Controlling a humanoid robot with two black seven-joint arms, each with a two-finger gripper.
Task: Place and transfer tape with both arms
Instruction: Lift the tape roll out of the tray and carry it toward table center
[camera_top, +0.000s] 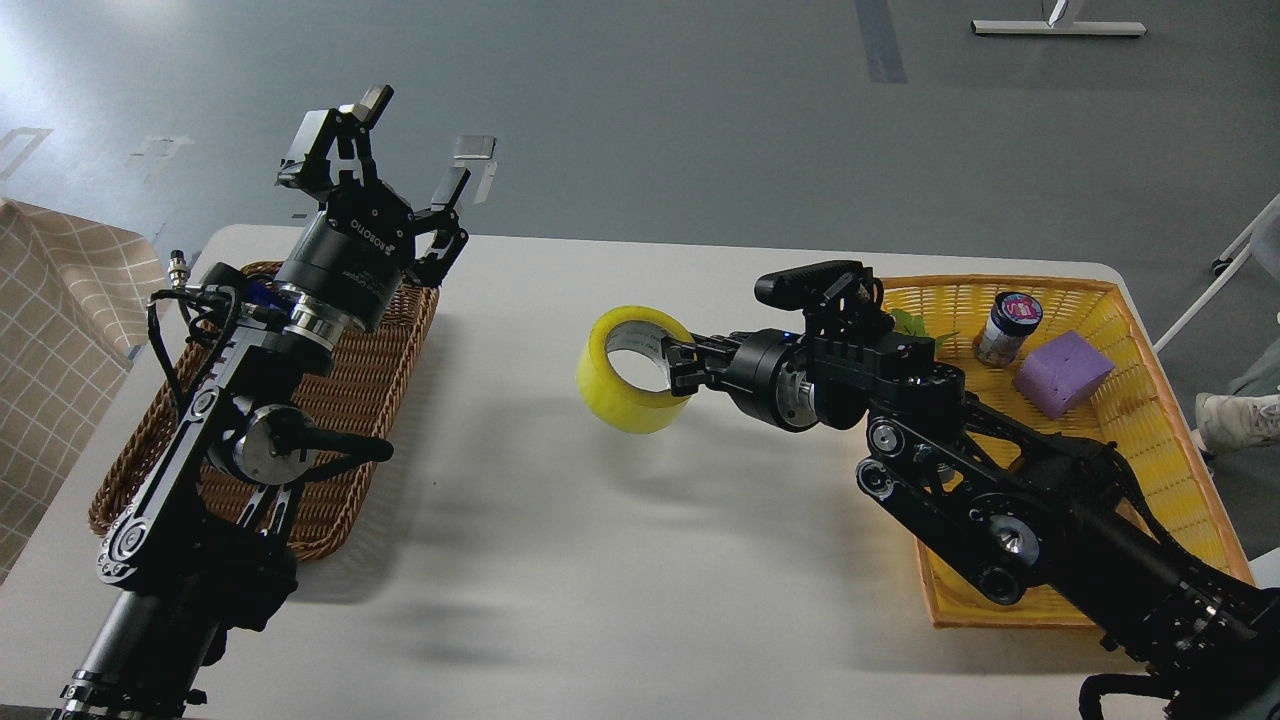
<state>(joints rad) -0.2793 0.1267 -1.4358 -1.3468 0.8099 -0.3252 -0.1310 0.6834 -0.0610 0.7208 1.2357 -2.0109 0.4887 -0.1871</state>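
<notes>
The right gripper pinched the tape by one wall, holding it above the table, left of the yellow basket. The left gripper gaped, far off; a thin grip could slip.

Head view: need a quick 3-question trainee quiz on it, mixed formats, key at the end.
1. True or false: the tape is resting on the white table.
2. Multiple choice: what lies under the left pincer and its arm?
A. the yellow basket
B. the brown wicker basket
C. a cardboard box
3. Fill in: the purple sponge block sits in the ____ basket, beside a small jar.

Key
1. False. The right pincer holds it in the air, with one finger through the core.
2. B, the brown wicker basket; the left pincer is open and holds nothing.
3. Yellow: the yellow basket at the table's right.
</notes>
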